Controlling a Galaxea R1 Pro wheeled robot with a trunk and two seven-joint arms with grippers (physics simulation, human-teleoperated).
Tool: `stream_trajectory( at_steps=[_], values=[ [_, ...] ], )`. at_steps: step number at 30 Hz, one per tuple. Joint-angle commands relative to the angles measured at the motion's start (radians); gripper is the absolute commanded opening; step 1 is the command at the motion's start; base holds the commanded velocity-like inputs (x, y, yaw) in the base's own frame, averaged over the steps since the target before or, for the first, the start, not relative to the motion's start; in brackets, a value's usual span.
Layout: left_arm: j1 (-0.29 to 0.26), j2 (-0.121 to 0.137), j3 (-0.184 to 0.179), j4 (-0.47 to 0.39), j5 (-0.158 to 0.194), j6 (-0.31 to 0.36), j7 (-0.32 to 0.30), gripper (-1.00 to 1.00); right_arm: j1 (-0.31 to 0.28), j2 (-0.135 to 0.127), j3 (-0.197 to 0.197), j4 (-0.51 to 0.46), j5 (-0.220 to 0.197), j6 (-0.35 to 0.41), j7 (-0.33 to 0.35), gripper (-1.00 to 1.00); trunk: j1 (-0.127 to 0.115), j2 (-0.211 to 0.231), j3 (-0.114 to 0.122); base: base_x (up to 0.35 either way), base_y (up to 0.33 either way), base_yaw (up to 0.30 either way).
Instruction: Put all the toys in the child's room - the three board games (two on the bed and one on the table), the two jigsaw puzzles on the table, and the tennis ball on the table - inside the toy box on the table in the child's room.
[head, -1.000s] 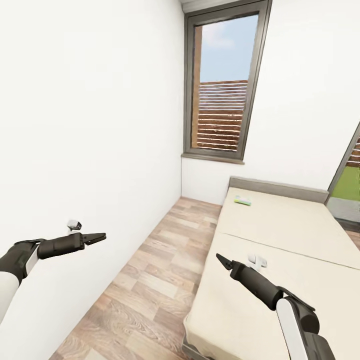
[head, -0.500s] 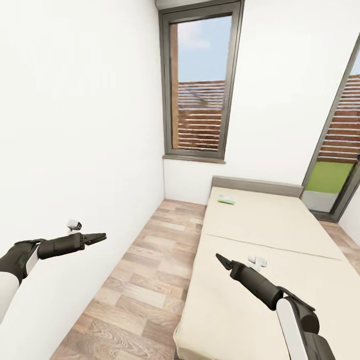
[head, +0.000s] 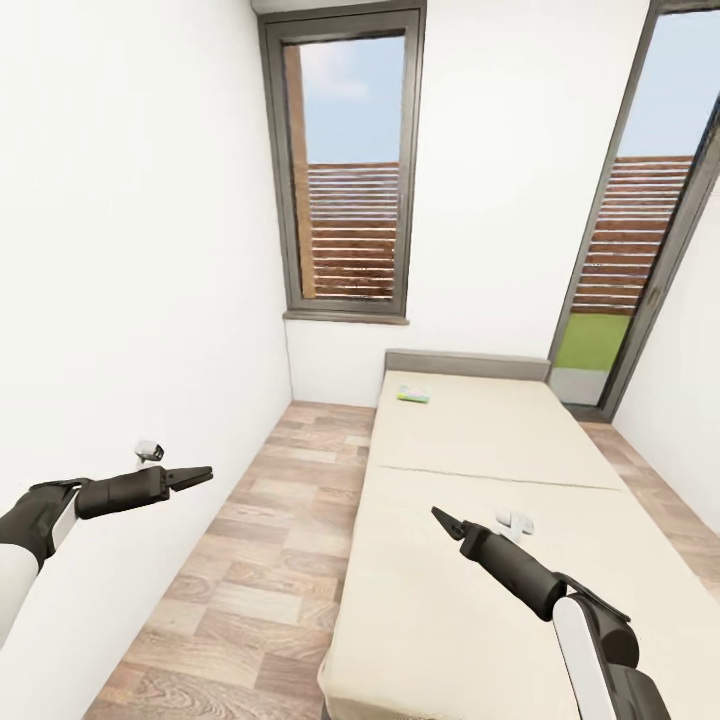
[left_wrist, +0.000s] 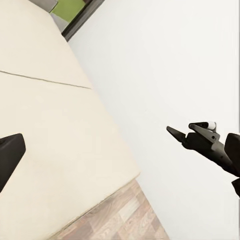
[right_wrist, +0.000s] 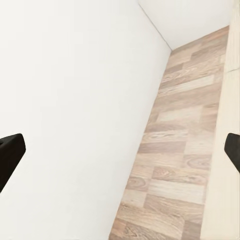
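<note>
Two arms reach forward in the head view, both empty. The left gripper (head: 196, 474) sits at about 8 o'clock in that view, against the white wall (head: 130, 250); its fingers stand wide apart, jaws open, nothing between them. The right gripper (head: 441, 517) sits at about 5 o'clock over the near half of the bed (head: 470, 600); its fingers likewise stand wide apart, gripping nothing. In the left wrist view the right gripper (left_wrist: 172, 132) shows against the wall, fingers apart.

One board game (head: 413, 395) lies flat on the bed at roughly 12 o'clock from the right gripper, well apart from it, near the grey headboard (head: 467, 363) and close to the mattress edge on the floor side. It shows green and white; the print is too small to read.

The bed has a plain beige mattress with a seam across its middle. Wood-plank floor (head: 270, 530) runs between the bed and the wall. A tall dark-framed window (head: 345, 170) stands beyond the headboard at 12 o'clock; a second glazed opening (head: 640, 220) is at 2 o'clock.

The right wrist view gives wall, floor (right_wrist: 185, 150) and the mattress edge.
</note>
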Motion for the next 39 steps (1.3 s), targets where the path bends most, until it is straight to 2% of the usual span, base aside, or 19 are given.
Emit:
stream_trajectory(
  at_steps=[1,19,39],
  values=[
    [-0.001,0.0,0.001,0.0,-0.001,0.011,-0.004,1.0,-0.001,0.001,-0.002,0.0,-0.003,0.008,0.003,1.0,0.001,-0.002,-0.002,0.0,0.0,-0.281],
    [0.0,0.0,0.001,0.0,-0.001,0.011,-0.004,1.0,-0.001,0.001,-0.003,0.0,-0.004,0.008,0.003,1.0,0.001,-0.002,-0.002,0.0,0.032,-0.281],
    [0.0,0.0,0.001,0.0,-0.001,0.012,-0.004,1.0,-0.001,0.001,-0.003,0.0,-0.004,0.008,0.003,1.0,0.001,-0.002,-0.002,0.017,0.259,-0.281]
  ],
)
